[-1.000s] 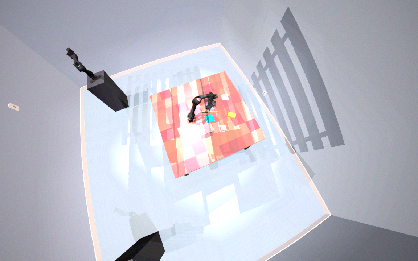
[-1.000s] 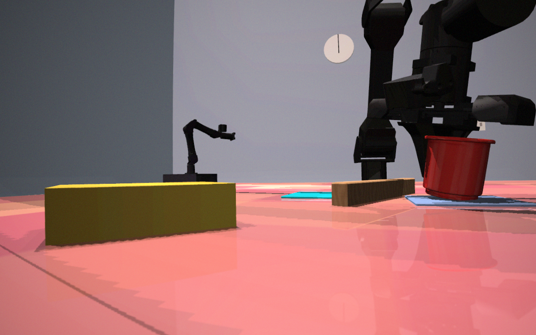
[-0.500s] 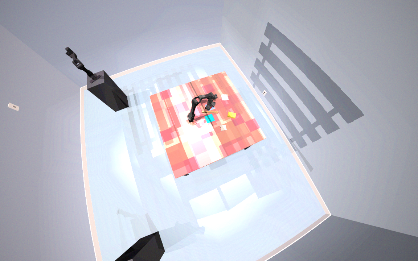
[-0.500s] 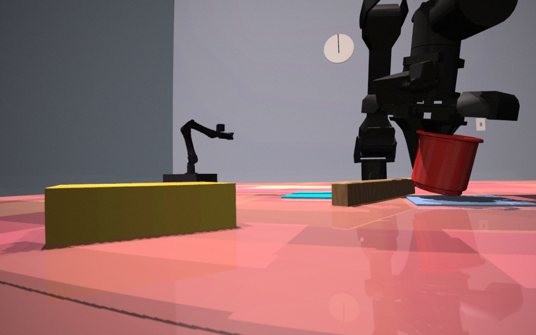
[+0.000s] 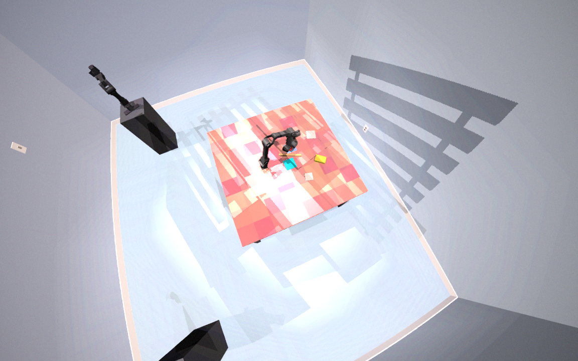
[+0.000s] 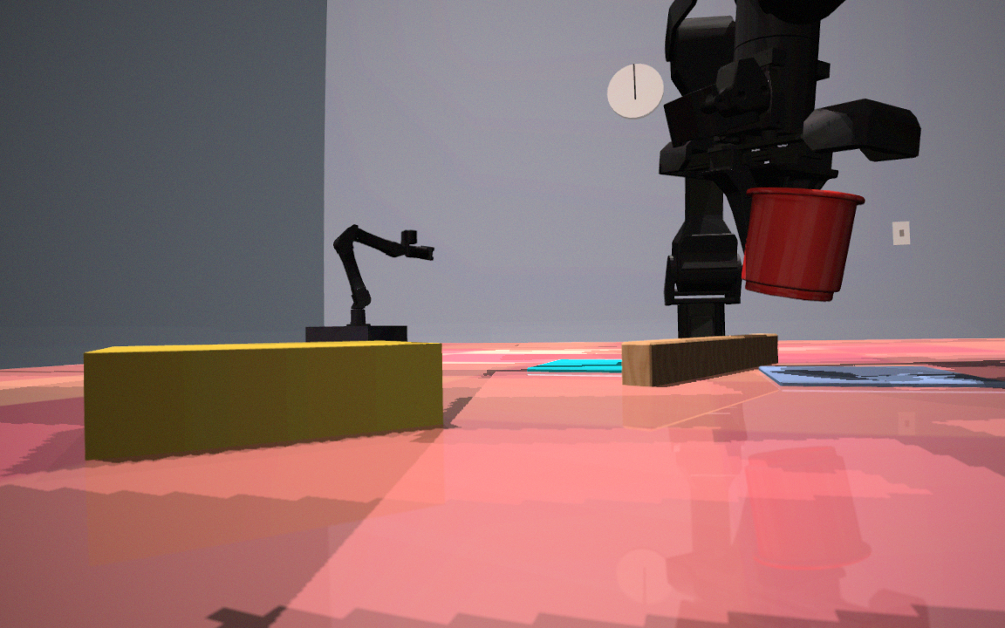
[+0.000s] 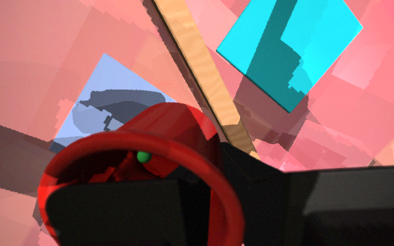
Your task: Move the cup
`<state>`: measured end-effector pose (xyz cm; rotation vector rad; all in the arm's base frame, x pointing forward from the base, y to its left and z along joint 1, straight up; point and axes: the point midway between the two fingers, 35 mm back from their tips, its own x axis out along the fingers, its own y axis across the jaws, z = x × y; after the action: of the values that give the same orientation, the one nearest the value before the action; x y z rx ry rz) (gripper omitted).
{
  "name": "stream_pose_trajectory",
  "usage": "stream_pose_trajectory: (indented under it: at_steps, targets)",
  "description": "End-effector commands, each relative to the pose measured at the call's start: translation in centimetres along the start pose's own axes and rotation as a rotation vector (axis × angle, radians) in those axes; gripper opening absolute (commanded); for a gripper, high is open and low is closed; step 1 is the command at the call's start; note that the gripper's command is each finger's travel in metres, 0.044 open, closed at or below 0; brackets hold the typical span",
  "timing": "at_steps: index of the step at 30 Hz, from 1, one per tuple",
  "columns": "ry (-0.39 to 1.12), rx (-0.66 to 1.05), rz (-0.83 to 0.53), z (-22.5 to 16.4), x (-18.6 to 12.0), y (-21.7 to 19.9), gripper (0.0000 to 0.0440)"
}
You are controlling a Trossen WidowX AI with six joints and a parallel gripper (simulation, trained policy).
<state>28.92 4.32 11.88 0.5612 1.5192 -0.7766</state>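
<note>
"Here's the pincer [image 6: 748, 207] [image 7: 214, 149], clenched on the wall of the red cup [image 5: 291, 149] [image 6: 801, 243] [image 7: 169, 140], one finger inside it!"

"And the cup is up in the air, clear of the surface [image 5: 264, 219] [image 6: 569, 500] [image 7: 19, 85]. Upright or leaning?"

"Leaning, look at the exterior view: the base is tilted, though the mouth still faces mostly up."

"What about the marbles?"

"One green marble [image 7: 144, 156] shows inside, from the wrist. The finger and the rim hide much of the interior, so I can't tell how many more are in there."

"Which pad is below?"

"The blue pad [image 5: 292, 150] [image 6: 881, 376] [image 7: 91, 78] lies nearest, flat on the surface, with shadow across it. The cyan pad [image 5: 289, 163] [image 6: 577, 365] [image 7: 269, 48] is over on the far side of the wooden bar [image 5: 293, 155] [image 6: 701, 358] [image 7: 204, 72], and the cup is not on it."

"So the bar sits between the two pads!"

"Exactly, lying flat. And well apart from the cup, there's the yellow block [image 5: 320, 159] [image 6: 263, 402], resting on the surface, big in the foreground of the exterior view."
</note>
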Motion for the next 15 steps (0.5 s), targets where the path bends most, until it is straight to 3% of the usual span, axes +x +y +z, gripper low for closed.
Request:
stream_pose_trajectory:
  at_steps: [1,15]
  targets:
    - [-0.008,0.041,0.036,0.5,-1.3,-0.6,0.0000]
    - [-0.047,0.159,0.106,3.4,-2.6,-2.8,0.0000]
